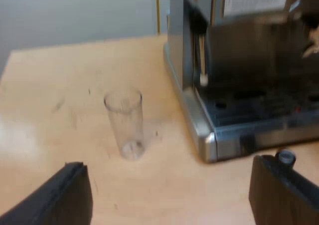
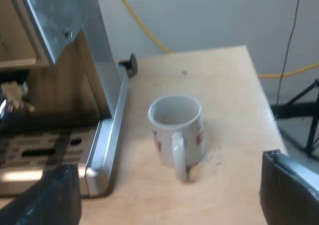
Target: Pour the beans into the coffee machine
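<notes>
Beside the espresso machine [image 1: 239,50], off the near corner of its drip tray [image 1: 259,117], we find the measuring glass [image 1: 124,122]. It stands upright on the wooden table [image 1: 45,85], apart from the machine's base and touching nothing else. Its wall is clear, and the table surface shows through it.

We hold the left gripper [image 1: 172,197] above the table, short of the glass and of the machine's front corner. Its two black fingers [image 1: 65,197] are spread wide, with bare table between them. They grip nothing, and the glass lies beyond their tips.

At the machine's other side, the mug [image 2: 177,127] stands upright on the same table, near the metal edge of the machine's base but not touching it. The mug is white with red print, and its handle faces the right gripper [image 2: 169,197]. We hold this gripper above the table, short of the mug. Its fingers [image 2: 291,190] are likewise spread wide and grip nothing.

A small dark knob [image 2: 130,64] shows at the machine's far corner. We cannot tell what it belongs to.
</notes>
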